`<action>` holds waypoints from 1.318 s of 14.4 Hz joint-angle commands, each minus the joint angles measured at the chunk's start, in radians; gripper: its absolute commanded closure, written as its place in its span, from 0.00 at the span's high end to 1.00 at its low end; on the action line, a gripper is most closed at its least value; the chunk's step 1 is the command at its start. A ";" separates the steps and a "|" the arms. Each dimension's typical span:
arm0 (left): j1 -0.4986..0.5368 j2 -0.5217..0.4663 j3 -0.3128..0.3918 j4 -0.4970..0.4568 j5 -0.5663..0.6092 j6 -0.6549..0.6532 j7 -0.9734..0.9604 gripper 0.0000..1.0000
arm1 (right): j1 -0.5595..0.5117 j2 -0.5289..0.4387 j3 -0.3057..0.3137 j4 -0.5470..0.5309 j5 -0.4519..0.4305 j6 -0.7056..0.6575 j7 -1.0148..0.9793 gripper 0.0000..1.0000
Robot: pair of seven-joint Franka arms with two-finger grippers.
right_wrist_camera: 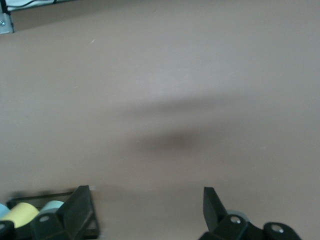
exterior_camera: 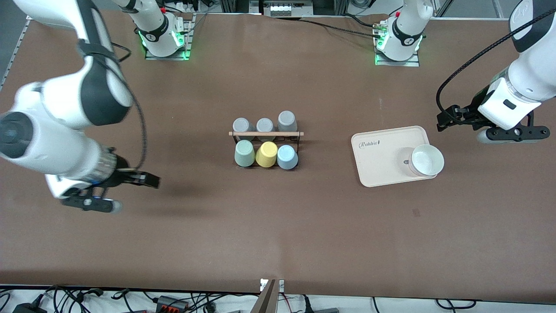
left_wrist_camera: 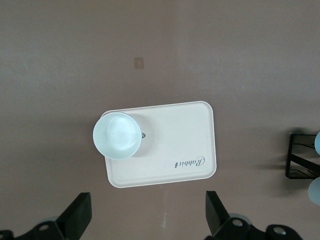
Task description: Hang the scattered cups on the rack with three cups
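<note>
The black wire rack (exterior_camera: 266, 134) with its wooden rod stands mid-table. A mint green cup (exterior_camera: 244, 153), a yellow cup (exterior_camera: 266, 154) and a light blue cup (exterior_camera: 287, 157) sit bottom-up in its row nearer the camera. My left gripper (exterior_camera: 444, 121) hangs open and empty over the table beside the cream tray, as its wrist view confirms (left_wrist_camera: 147, 210). My right gripper (exterior_camera: 147, 179) is open and empty over bare table toward the right arm's end. In the right wrist view the gripper (right_wrist_camera: 147, 202) has the rack (right_wrist_camera: 50, 195) and the yellow cup (right_wrist_camera: 22, 215) at the picture's edge.
Three grey cups (exterior_camera: 265, 125) fill the rack's row farther from the camera. A cream tray (exterior_camera: 382, 161) lies toward the left arm's end, carrying a white cup (exterior_camera: 428, 160). The left wrist view shows the tray (left_wrist_camera: 190, 130) and cup (left_wrist_camera: 117, 135) too.
</note>
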 commanded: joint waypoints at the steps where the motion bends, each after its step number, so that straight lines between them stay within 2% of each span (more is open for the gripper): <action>1: 0.005 -0.014 -0.002 0.003 0.022 -0.017 0.012 1.00 | -0.071 -0.051 0.017 -0.006 -0.004 -0.033 -0.103 1.00; 4: 0.005 -0.014 -0.002 0.003 0.022 -0.019 0.012 1.00 | -0.097 -0.122 -0.017 -0.007 -0.022 -0.078 -0.184 1.00; 8: 0.005 -0.014 -0.002 0.003 0.022 -0.019 0.012 1.00 | -0.157 -0.243 -0.026 -0.099 -0.025 -0.092 -0.325 1.00; 13: 0.005 -0.014 -0.002 0.003 0.022 -0.019 0.012 1.00 | -0.129 -0.280 -0.091 -0.111 -0.044 -0.150 -0.365 1.00; 16: 0.005 -0.013 -0.002 0.003 0.022 -0.019 0.014 1.00 | -0.126 -0.344 -0.088 -0.208 -0.045 -0.138 -0.360 1.00; 19: 0.006 -0.013 -0.002 0.003 0.022 -0.019 0.014 1.00 | -0.126 -0.461 -0.086 -0.416 -0.048 -0.017 -0.364 1.00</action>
